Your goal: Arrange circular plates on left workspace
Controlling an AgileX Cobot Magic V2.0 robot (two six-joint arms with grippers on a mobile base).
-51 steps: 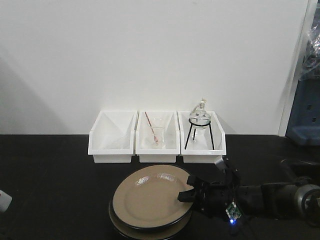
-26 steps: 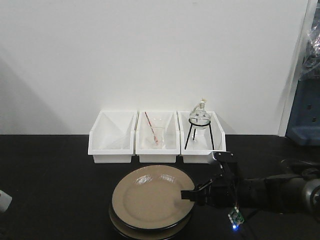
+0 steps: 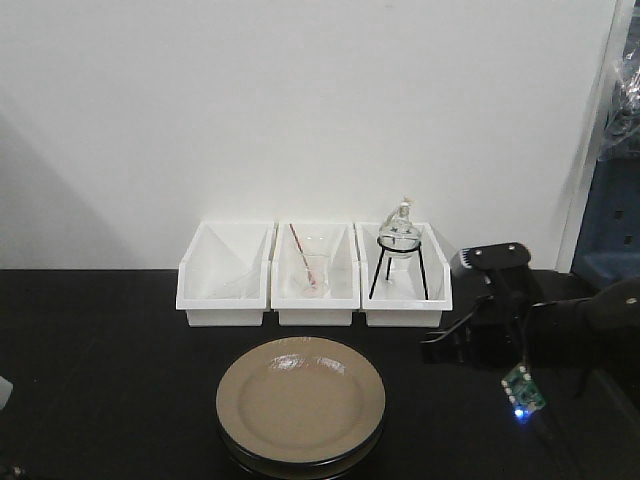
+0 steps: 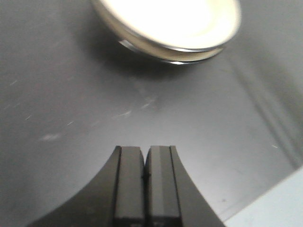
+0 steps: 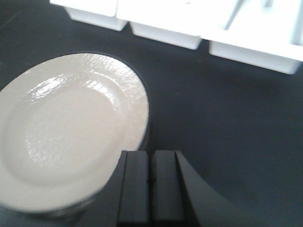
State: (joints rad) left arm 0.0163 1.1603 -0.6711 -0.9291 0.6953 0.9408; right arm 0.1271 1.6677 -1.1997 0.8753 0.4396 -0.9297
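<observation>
1. At the desk's (image 3: 110, 340) six o'clock edge, both circular plates (image 3: 300, 400) lay stacked, placed.
2. The right claw (image 5: 151, 182), pressed together, hovered at the stack's three o'clock.
3. The left claw (image 4: 145, 182) was likewise pressed together, empty.

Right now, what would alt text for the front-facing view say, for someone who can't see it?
Two tan circular plates sit stacked on a black countertop, with the right gripper lifted clear beside them. Behind stand three white bins against a white wall; one holds a glass beaker, another a flask on a tripod.
</observation>
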